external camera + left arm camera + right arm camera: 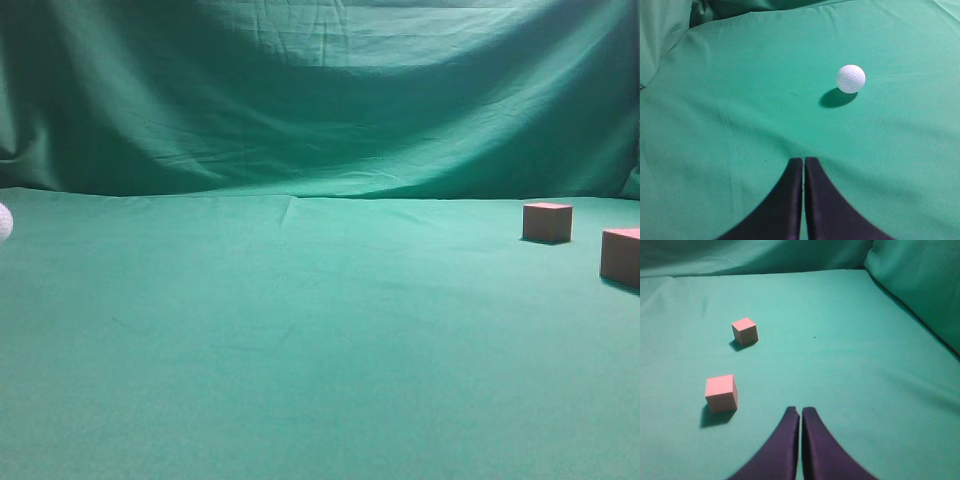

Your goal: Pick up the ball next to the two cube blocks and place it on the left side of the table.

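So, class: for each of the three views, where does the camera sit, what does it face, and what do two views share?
Exterior: low at table height, facing the backdrop across the table; no robot parts.
Left wrist: above the shut left gripper, looking down at the ball.
Right wrist: above the shut right gripper, facing two cube blocks.
Shared: exterior also shows ball and blocks.

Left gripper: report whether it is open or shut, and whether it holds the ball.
Shut and empty. In the left wrist view the left gripper has its fingers pressed together with nothing between them, while the ball lies free on the table ahead.
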You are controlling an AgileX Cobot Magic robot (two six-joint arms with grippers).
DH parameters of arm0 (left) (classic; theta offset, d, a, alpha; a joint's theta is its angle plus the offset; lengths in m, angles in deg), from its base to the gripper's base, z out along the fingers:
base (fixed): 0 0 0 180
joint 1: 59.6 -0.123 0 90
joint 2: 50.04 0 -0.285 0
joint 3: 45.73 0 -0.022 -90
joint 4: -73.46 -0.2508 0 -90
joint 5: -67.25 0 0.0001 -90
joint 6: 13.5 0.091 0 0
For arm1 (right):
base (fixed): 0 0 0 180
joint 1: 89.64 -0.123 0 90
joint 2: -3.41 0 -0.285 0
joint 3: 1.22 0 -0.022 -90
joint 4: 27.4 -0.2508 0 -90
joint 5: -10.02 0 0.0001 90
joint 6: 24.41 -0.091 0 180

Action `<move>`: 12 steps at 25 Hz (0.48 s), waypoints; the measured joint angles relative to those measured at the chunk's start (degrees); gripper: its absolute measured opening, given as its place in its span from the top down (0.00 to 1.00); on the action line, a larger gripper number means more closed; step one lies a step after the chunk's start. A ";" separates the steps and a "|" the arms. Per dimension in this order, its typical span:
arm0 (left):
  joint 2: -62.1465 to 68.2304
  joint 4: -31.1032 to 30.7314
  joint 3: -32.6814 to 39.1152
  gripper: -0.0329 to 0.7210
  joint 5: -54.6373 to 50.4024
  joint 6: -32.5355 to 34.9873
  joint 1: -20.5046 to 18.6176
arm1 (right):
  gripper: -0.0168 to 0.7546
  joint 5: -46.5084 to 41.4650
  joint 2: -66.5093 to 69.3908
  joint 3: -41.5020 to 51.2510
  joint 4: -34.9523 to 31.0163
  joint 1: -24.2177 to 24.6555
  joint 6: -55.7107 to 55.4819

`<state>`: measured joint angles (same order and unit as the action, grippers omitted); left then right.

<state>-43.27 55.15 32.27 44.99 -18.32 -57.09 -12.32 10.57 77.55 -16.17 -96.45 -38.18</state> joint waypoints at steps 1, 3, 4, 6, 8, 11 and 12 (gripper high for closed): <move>0.00 0.00 0.00 0.96 0.00 0.00 0.00 | 0.98 -0.14 0.00 0.00 -0.05 0.03 0.00; 0.00 0.00 0.00 0.96 0.00 0.00 0.00 | 0.98 -0.25 0.00 0.00 -0.05 0.03 0.00; 0.00 0.00 0.00 0.96 0.00 0.00 0.00 | 0.98 -0.35 0.00 0.00 -0.05 0.03 0.00; 0.00 0.00 0.00 0.96 0.00 0.00 0.00 | 0.98 -0.35 0.00 0.00 -0.05 0.03 0.00; 0.00 0.00 0.00 0.96 0.00 0.00 0.00 | 0.98 -0.35 0.00 0.00 -0.05 0.03 0.00; 0.00 0.00 0.00 0.96 0.00 0.00 0.00 | 0.98 -0.35 0.00 0.00 -0.05 0.03 0.00; 0.00 0.00 0.00 0.96 0.00 0.00 0.00 | 0.98 -0.35 0.00 0.00 -0.05 0.03 0.00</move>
<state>-43.27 55.15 32.27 44.99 -18.32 -57.09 -12.67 10.57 77.55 -16.22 -96.42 -38.18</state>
